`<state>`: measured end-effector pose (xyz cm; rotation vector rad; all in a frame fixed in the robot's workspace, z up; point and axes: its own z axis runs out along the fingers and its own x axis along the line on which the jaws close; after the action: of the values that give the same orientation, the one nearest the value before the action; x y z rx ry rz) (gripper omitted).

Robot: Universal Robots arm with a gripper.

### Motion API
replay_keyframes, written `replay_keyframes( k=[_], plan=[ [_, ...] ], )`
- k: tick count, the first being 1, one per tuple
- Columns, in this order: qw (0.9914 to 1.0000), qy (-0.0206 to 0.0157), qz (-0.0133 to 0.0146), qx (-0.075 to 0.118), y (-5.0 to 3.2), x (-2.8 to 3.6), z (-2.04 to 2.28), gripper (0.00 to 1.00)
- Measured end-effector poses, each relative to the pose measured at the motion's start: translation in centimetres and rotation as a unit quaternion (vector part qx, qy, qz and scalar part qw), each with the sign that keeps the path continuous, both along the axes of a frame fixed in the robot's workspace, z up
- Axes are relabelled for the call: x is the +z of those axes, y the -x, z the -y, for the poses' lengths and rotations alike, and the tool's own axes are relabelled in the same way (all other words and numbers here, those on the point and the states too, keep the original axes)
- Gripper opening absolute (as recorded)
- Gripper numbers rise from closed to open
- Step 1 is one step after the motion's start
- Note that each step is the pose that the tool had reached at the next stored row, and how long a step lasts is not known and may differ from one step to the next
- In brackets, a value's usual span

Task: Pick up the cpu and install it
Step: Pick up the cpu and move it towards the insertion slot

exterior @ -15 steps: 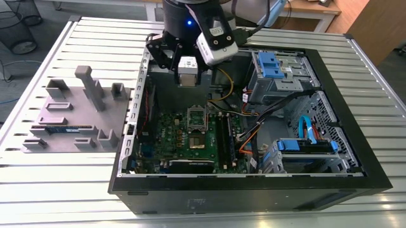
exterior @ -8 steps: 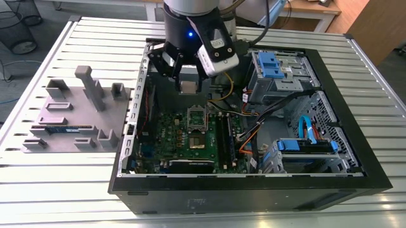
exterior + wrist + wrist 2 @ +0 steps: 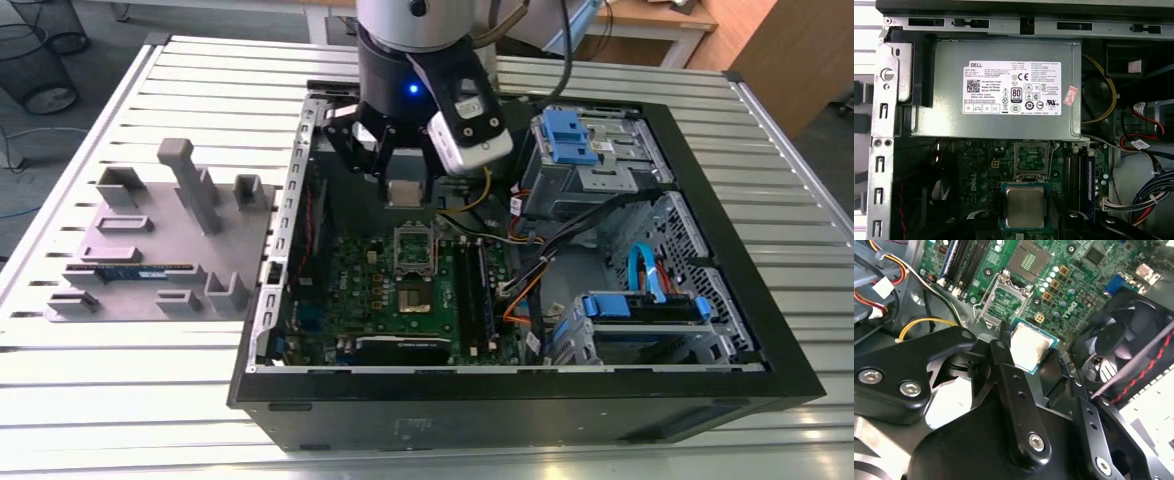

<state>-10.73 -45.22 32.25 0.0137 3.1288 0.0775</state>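
My gripper (image 3: 403, 180) hangs over the back part of the open computer case, shut on the cpu (image 3: 404, 192). The cpu (image 3: 1029, 347) is a small square chip with a silvery top and a green rim, clamped between two black fingers (image 3: 1003, 360). In the first wrist view the cpu (image 3: 1025, 206) floats above the motherboard, a short way from the open socket (image 3: 1031, 160). The socket (image 3: 1006, 297) has its metal frame swung open beside bare contacts, and in the exterior view the socket (image 3: 414, 250) lies just in front of the gripper.
The black case (image 3: 747, 330) lies open on a slatted metal table (image 3: 160, 400). A grey power supply (image 3: 1004, 90) sits beyond the socket. Memory slots (image 3: 1076, 175), a fan (image 3: 1134, 335) and cable bundles (image 3: 534, 250) surround it. A grey fixture (image 3: 147, 240) holds a blue-green stick (image 3: 127, 270).
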Motion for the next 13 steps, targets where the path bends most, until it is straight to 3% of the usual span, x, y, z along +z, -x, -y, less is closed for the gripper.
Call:
replay_keyframes(
  k=[7,13],
  plan=[
    [1.00000,0.0000,0.0000,0.000,-1.17,-0.66,0.20,0.47],
    [1.00000,0.0000,0.0000,0.000,-1.69,-1.31,0.88,0.47]
  ],
)
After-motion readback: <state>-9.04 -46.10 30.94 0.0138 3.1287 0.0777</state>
